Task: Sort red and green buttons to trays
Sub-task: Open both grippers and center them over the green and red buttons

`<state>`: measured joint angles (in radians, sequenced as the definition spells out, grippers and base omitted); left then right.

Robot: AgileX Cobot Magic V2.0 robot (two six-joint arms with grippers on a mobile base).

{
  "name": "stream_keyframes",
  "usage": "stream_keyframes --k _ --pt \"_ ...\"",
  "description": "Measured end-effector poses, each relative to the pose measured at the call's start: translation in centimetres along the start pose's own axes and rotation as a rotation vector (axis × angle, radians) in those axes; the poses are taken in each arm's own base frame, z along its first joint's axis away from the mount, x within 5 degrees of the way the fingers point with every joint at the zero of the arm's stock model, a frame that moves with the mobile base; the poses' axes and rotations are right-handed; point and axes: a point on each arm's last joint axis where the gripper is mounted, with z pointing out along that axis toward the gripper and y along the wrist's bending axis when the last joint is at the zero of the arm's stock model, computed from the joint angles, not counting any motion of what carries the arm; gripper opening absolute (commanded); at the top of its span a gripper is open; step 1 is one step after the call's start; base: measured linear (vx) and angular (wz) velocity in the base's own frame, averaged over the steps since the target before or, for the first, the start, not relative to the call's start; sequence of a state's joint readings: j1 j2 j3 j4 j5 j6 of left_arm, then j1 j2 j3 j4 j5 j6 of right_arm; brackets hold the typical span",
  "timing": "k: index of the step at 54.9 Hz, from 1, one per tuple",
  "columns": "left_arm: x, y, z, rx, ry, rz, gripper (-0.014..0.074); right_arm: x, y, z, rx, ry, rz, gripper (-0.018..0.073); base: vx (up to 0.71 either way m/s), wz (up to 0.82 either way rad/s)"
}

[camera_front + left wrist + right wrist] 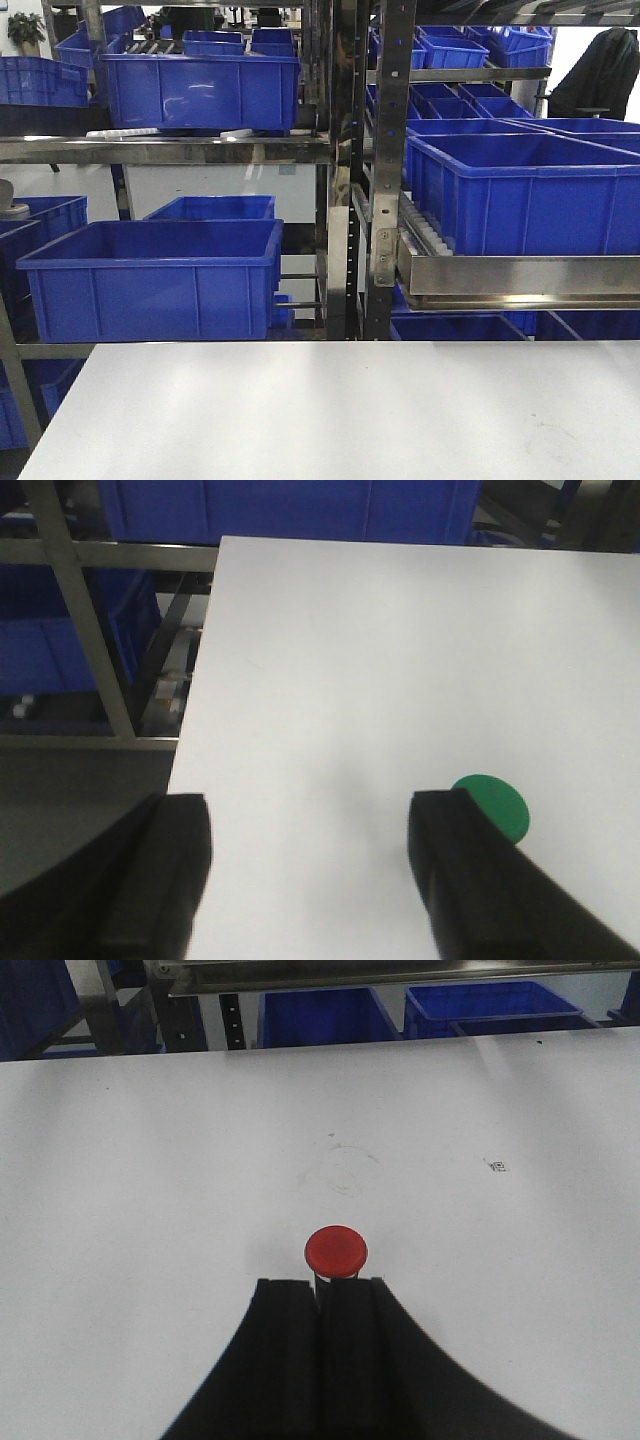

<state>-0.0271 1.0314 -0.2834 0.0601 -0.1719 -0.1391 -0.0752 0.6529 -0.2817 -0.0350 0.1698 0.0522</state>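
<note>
In the right wrist view my right gripper point(322, 1286) is shut on the dark base of the red button point(336, 1250). Its round red cap sticks out just past the fingertips, above the white table point(150, 1160). In the left wrist view my left gripper point(310, 815) is open and empty over the table. The green button's round cap point(497, 804) shows just beyond that gripper's right fingertip point(450, 830), partly hidden by it. The green and red trays are out of view. The front view shows neither gripper nor button.
Metal shelving point(385, 150) with deep blue crates point(155, 275) stands behind the table's far edge point(300, 345). The table's left edge point(195, 680) drops to a rack with more blue crates. A small dark mark point(497, 1165) lies on the tabletop.
</note>
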Motion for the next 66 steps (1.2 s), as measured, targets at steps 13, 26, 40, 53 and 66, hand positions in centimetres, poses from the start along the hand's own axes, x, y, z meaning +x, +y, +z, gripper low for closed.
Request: stream_keyframes --k 13,26,40,53,66 --pt "0.9 -2.2 1.0 0.119 0.057 0.122 0.0629 0.0 0.0 0.0 0.0 0.001 0.0 0.0291 0.0 0.0" --pt "1.8 -4.3 2.2 0.22 0.077 0.166 0.0628 0.0 0.0 0.0 0.0 0.001 -0.001 0.0482 0.0 0.0" --pt "0.8 -5.5 5.6 0.24 0.112 0.181 0.0628 0.0 0.0 0.0 0.0 0.005 -0.001 0.052 0.0 0.0" --pt "-0.4 -6.3 9.7 0.185 0.268 0.167 0.0628 0.3 0.0 0.0 0.002 0.032 -0.001 0.0519 0.0 0.0" --pt "0.1 -6.3 11.3 0.152 0.366 0.172 0.0619 0.4 0.0 0.0 0.005 0.045 -0.012 0.0519 0.0 0.0"
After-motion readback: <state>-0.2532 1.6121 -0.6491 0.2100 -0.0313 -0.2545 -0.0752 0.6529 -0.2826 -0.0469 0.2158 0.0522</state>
